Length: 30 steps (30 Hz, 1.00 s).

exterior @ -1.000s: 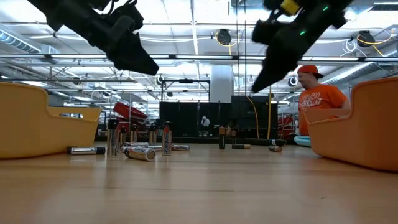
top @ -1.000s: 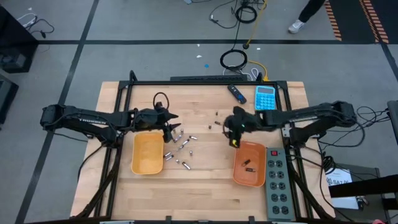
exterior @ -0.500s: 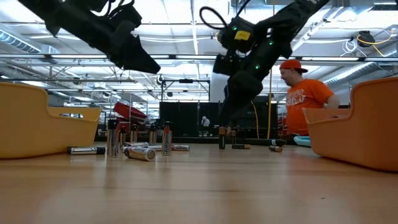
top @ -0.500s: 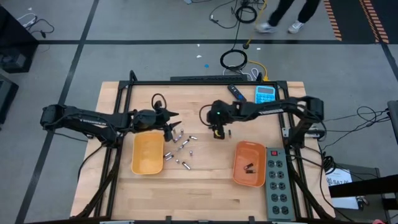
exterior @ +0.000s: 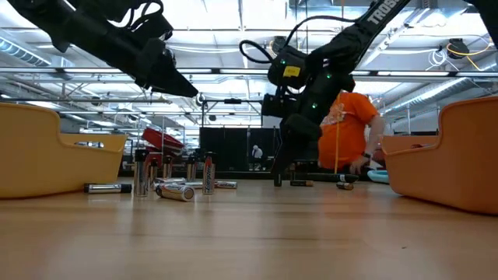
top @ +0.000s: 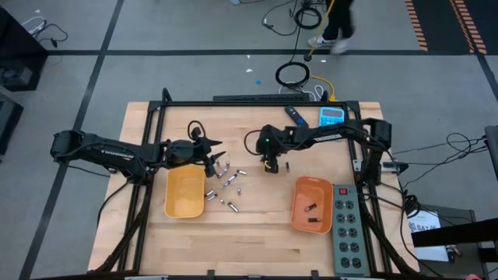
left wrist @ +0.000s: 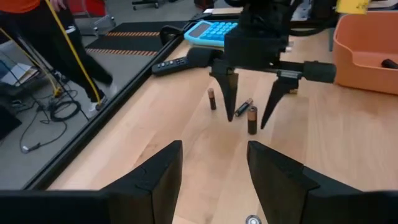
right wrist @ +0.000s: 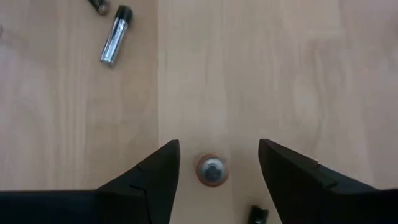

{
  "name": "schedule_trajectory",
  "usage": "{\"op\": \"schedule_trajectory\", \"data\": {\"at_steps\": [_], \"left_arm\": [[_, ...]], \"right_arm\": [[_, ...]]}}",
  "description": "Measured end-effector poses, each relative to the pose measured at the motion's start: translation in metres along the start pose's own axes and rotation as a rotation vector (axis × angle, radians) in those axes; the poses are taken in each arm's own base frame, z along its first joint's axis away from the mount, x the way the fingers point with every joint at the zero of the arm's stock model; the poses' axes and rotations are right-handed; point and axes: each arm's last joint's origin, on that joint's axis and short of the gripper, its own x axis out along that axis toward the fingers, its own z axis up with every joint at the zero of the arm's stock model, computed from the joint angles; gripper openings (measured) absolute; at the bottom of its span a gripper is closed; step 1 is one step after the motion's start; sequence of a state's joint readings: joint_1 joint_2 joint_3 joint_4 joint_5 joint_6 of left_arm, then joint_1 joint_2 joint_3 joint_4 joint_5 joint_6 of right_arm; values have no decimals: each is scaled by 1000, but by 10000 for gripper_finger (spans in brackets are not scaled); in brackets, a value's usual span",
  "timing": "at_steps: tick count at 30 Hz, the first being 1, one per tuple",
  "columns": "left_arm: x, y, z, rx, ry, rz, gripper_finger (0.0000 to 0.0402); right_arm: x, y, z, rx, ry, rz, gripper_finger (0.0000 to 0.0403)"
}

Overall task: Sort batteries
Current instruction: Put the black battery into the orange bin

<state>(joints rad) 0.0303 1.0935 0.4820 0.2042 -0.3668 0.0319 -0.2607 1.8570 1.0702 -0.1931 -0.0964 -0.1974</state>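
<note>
R gripper (top: 271, 166) sits low over the table's middle, pointing down at a slant, fingers spread wide w/ nothing held. In the R wrist view a small dark battery (right wrist: 212, 170) stands upright on the wood right between the two fingers (right wrist: 149, 180), touching neither. The L wrist view shows the same: R gripper (left wrist: 249, 121) w/ prongs apart, straddling the upright battery (left wrist: 252, 119); another small dark one stands just beside it (left wrist: 211, 99) and a third lies flat between them (left wrist: 243, 107).

L gripper (top: 212, 153) hovers above the far edge of the silver battery pile (top: 223, 185), fingers (left wrist: 155, 177) open, empty. The pile lies just right of the yellow tray (top: 184, 192), some cells upright, some on their sides, as the low view shows (exterior: 173, 180).

Orange tray (top: 311, 204) near the table's R front holds two dark batteries (top: 311, 213). A silver battery (right wrist: 115, 35) lies flat on the wood, apart from the R gripper.

Blue calculator (top: 331, 119) and a dark remote-like device (top: 295, 116) lie at the far edge. Gray power strip (top: 348, 228) just R of the orange tray. A person in an orange shirt (exterior: 354, 124) is beyond the table.
</note>
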Motion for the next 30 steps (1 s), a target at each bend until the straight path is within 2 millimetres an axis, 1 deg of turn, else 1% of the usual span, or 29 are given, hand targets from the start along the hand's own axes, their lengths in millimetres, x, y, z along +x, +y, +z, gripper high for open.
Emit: {"op": "schedule_trajectory", "data": {"at_steps": [3, 5, 7, 11, 14, 17, 19, 20, 23, 24, 25, 27, 30], "left_arm": [[0, 0, 0, 0, -2, 2, 191], [0, 0, 1, -3, -8, 4, 191], [0, 1, 1, -5, -8, 10, 191], [1, 3, 1, -8, -9, 17, 191], [1, 3, 0, -7, -3, 19, 191], [1, 3, 0, -12, 4, 19, 191], [1, 3, -1, -17, 6, 18, 191], [1, 3, -1, -22, 6, 19, 191], [1, 3, -1, -25, 11, 19, 191], [1, 3, -1, -25, 15, 19, 191], [1, 3, -2, -25, 19, 19, 191], [1, 3, -2, -23, 24, 19, 191], [1, 3, -2, -20, 21, 17, 191]], "right_arm": [[7, 0, -3, 16, 19, 6, 189], [11, 0, -5, 21, 29, 11, 165], [15, 0, -7, 24, 36, 14, 128], [18, 0, -7, 23, 25, 13, 35], [18, 0, -6, 18, 10, 9, 30], [12, 0, -4, 6, 13, -1, 30], [-1, 2, -1, -13, 18, -30, 30], [-11, 4, 3, -24, 3, -42, 30], [-47, 19, 13, -71, -42, -31, 30], [-58, 27, 13, -91, -60, -5, 30], [-71, 34, 11, -106, -78, 20, 30], [-90, 49, 0, -110, -100, 49, 30], [-110, 71, -28, -58, -143, 134, 30]]}}
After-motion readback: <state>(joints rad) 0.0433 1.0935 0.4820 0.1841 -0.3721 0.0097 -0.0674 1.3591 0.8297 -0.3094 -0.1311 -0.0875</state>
